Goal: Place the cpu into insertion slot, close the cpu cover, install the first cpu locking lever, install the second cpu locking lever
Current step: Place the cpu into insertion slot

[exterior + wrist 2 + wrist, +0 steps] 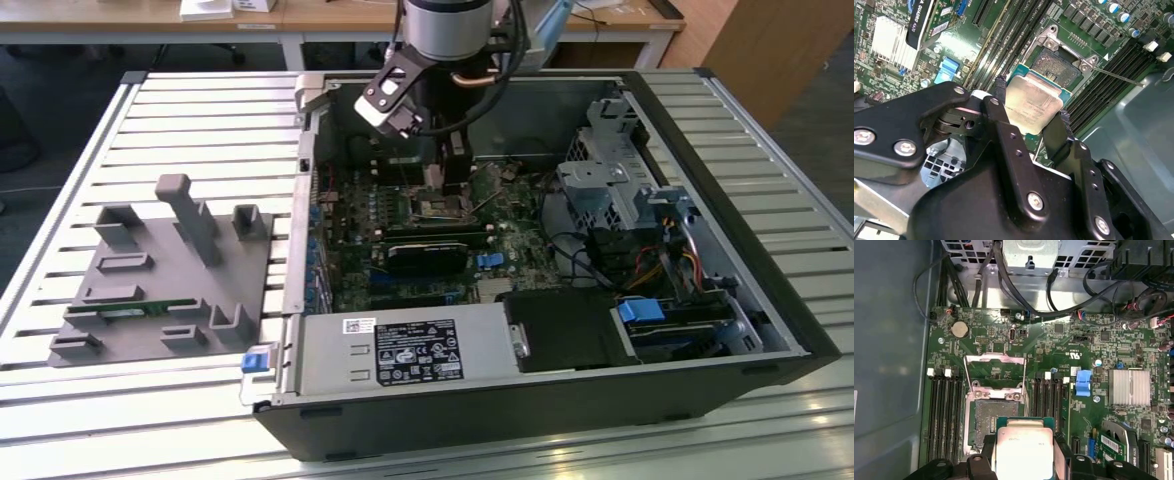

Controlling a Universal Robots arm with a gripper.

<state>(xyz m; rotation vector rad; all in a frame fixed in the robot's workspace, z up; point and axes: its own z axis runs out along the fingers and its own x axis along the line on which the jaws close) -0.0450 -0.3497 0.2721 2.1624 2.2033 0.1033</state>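
On the slatted table (160, 120) lies an open computer case (534, 400); inside, the claw (1032, 104) grips the cpu (1029, 95) by its edges, close to the insertion slot (1056, 67), whose cpu cover (995, 358) stands open.

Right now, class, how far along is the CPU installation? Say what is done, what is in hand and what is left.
Done: the cpu is picked up. In hand: the jaws hold it close to the empty insertion slot. Left: seating it, closing the open cpu cover, and latching both levers.
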